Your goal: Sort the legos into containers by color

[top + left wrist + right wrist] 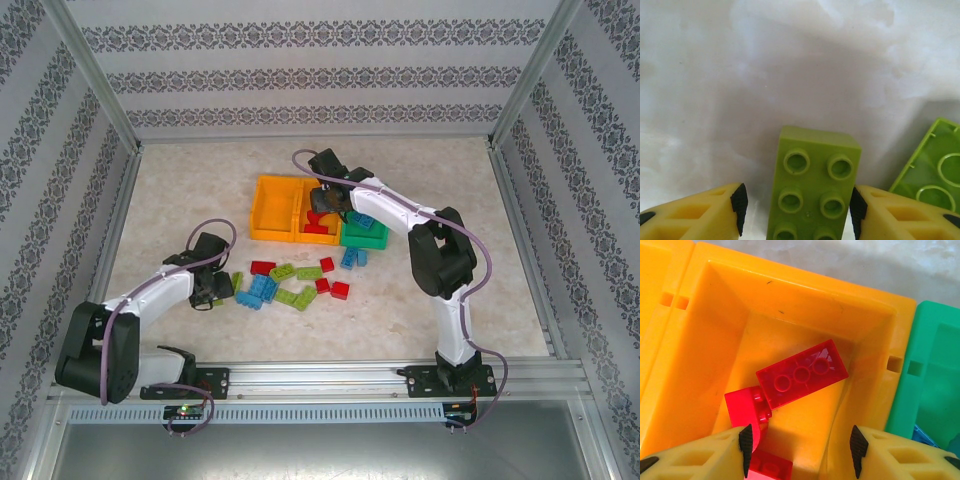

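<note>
Three joined containers stand mid-table: an orange-yellow bin [272, 210], a middle orange-yellow bin [715, 340] and a green bin [935, 365]. My right gripper [799, 450] hangs open over the middle bin, holding nothing. Below it lie three red legos, one upside down [802, 372]. My left gripper [798, 210] is open and low on the table, straddling a lime green lego [812, 180]. Its right pad is against the brick's side and its left pad is well clear. In the top view this gripper [222, 288] sits at the left end of the loose pile.
Red, blue and lime legos [300, 280] lie scattered in front of the bins. An upside-down lime brick [932, 167] lies just right of my left gripper. A blue brick [927, 437] lies in the green bin. Patterned walls and metal posts enclose the table.
</note>
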Robot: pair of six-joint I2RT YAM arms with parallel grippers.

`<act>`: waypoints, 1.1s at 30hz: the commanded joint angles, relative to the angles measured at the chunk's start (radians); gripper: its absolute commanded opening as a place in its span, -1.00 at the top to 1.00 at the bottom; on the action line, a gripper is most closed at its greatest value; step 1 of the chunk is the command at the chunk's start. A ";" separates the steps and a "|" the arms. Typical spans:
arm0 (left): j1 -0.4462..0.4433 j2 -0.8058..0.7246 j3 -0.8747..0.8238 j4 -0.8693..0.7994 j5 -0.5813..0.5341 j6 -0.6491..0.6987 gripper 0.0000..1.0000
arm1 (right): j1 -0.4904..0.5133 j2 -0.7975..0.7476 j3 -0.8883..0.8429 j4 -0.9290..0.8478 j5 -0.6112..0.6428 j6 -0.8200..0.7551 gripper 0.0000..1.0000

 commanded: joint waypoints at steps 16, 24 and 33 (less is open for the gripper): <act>0.020 0.024 0.055 0.036 0.034 0.018 0.70 | 0.013 -0.211 -0.145 -0.025 0.055 0.000 -0.21; 0.019 -0.021 0.204 0.015 0.035 0.065 0.90 | 0.011 -0.381 -0.354 -0.006 0.114 0.029 -0.25; 0.008 0.203 0.553 0.109 0.169 0.143 0.91 | 0.061 -0.494 -0.615 0.066 0.072 0.149 -0.26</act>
